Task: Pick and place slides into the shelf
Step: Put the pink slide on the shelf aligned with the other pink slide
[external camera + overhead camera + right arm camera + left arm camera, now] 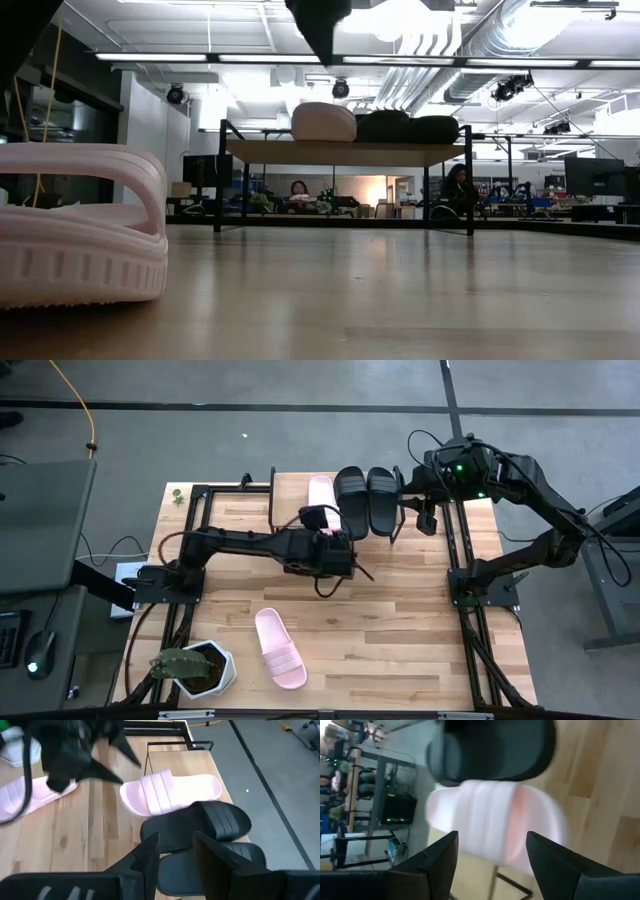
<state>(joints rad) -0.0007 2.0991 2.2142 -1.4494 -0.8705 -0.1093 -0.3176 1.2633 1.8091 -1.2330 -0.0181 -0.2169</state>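
The shelf [295, 495] stands at the table's far edge. On its top board lie a pale pink slide [320, 490] and two black slides [352, 500] [385, 500], side by side. A second pink slide [280, 648] lies sole down on the table near the front. My left gripper [492, 855] hangs open in the air just short of the shelf's pink slide [495, 820], with nothing between its fingers. My right gripper [175, 852] hovers over the black slides [200, 825] at the shelf's right end, its fingers apart and holding nothing.
A potted plant in a white pot [195, 665] stands at the table's near left corner. Black frame rails [460, 550] run along the table's left and right sides. Bare wood lies between the shelf and the loose pink slide [80, 230].
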